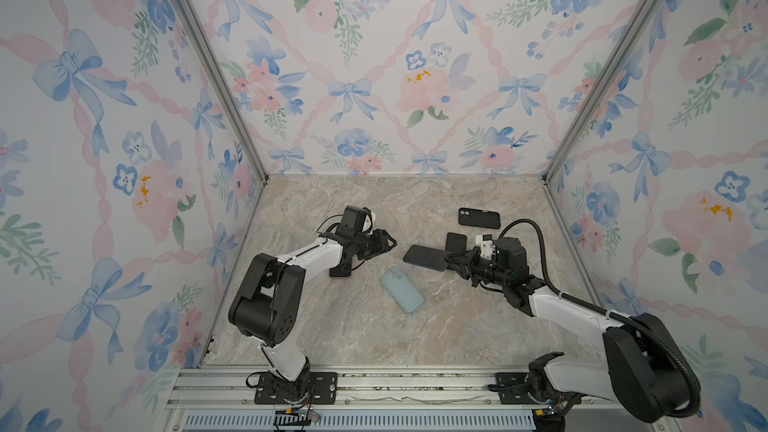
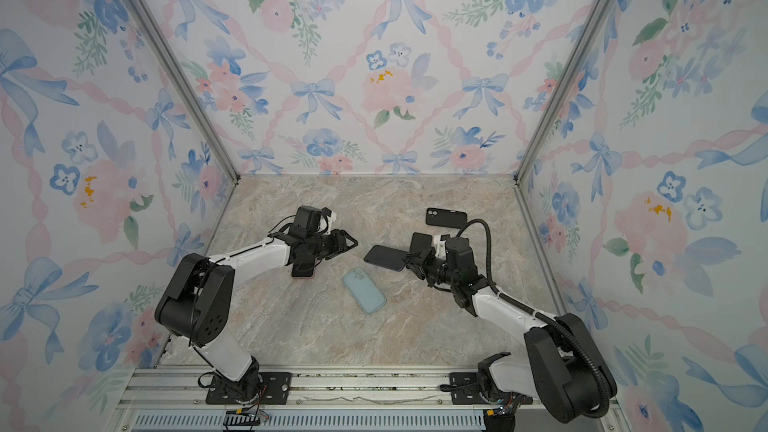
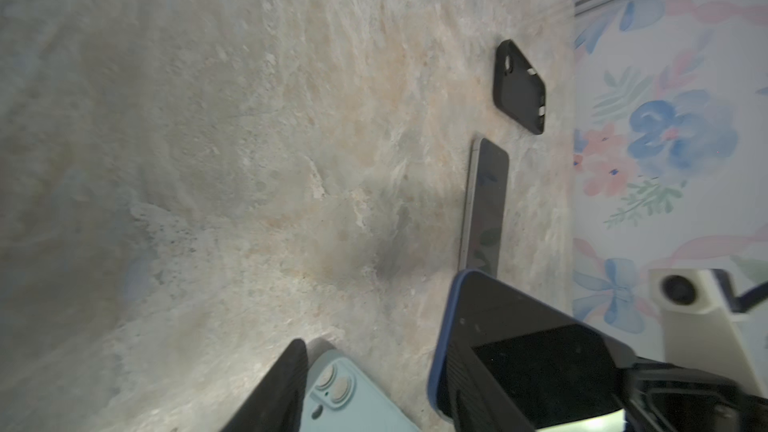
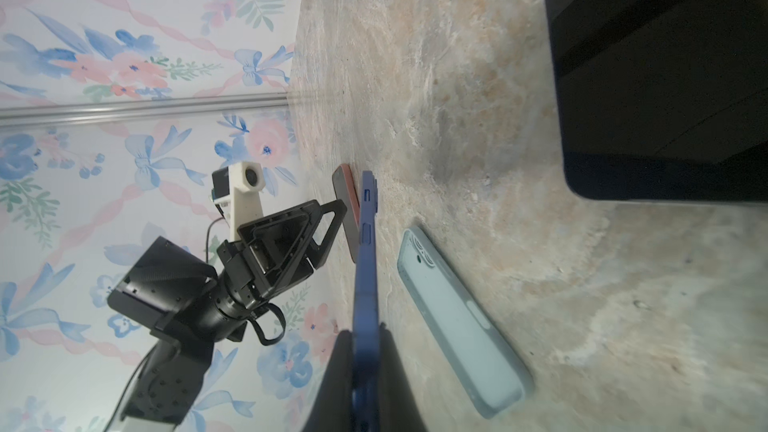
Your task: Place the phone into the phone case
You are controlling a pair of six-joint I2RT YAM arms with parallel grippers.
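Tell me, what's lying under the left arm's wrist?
A dark phone with a reddish edge, flat on the table. Only its near end shows in both top views; there the left arm covers the rest.

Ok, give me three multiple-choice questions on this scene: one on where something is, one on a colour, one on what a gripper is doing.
1. Where does the light blue case lie?
A) in the left jaws
B) flat on the table between the arms
C) against the back wall

2. What colour is the case nearest the back wall?
A) white
B) red
C) black

3. The right gripper is:
A) shut on the blue-edged phone
B) open and empty
C) out of view

Answers: 1 B, both top views show it flat on the marble; 2 C, it is plainly black; 3 A, the right wrist view shows the jaws pressed on the blue edge.
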